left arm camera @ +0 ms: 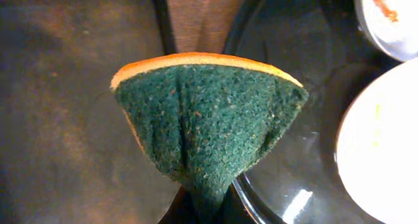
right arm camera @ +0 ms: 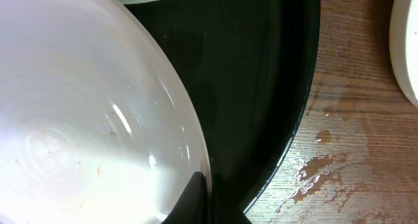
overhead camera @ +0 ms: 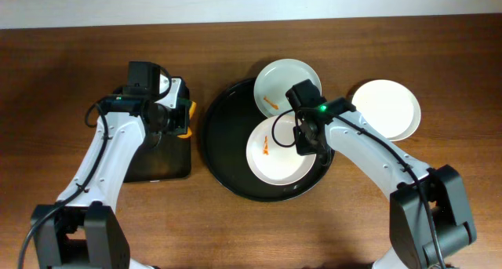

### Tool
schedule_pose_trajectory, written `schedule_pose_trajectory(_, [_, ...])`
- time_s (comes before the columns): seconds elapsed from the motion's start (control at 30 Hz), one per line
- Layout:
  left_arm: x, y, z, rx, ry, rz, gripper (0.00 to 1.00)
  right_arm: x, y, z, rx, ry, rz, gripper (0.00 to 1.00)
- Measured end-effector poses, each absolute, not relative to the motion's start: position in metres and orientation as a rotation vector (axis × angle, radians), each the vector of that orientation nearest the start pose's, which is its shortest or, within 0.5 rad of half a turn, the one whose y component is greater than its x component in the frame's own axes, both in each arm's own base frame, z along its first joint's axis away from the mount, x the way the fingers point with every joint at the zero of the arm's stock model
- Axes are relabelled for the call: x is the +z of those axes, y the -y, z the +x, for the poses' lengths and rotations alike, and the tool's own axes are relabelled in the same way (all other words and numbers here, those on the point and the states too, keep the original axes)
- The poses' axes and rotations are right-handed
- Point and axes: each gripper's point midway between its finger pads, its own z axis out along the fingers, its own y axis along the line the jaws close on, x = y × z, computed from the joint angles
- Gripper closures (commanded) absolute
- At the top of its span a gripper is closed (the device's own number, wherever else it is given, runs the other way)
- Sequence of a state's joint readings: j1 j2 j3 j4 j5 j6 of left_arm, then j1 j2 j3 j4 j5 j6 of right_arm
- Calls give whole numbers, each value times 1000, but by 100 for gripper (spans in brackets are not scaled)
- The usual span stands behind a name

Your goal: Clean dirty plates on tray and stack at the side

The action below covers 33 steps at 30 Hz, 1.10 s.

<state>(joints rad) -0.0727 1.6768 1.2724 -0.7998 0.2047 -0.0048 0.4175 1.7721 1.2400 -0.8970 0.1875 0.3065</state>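
The round black tray (overhead camera: 223, 143) sits mid-table. Two white plates with orange smears lie on it: one at its far edge (overhead camera: 286, 85), one in the middle (overhead camera: 276, 155). My right gripper (overhead camera: 308, 139) is shut on the right rim of the middle plate (right arm camera: 85, 119); its fingers (right arm camera: 206, 198) pinch the rim over the tray (right arm camera: 261, 87). A third plate (overhead camera: 386, 108), with no visible smear, lies on the bare wood to the right. My left gripper (overhead camera: 182, 116) is shut on a green and orange sponge (left arm camera: 202, 119) just left of the tray's rim (left arm camera: 274, 54).
A smaller rectangular black tray (overhead camera: 161, 163) lies under the left arm, left of the round tray. Water drops wet the wood (right arm camera: 326, 165) right of the round tray. The third plate's edge (right arm camera: 408, 48) shows at the right in the right wrist view.
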Motion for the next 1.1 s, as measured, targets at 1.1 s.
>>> schedule_pose_trajectory(1.1, [70,219,369,-506,-2848,273,99,58,-111,328,-177,-2949,-32,96])
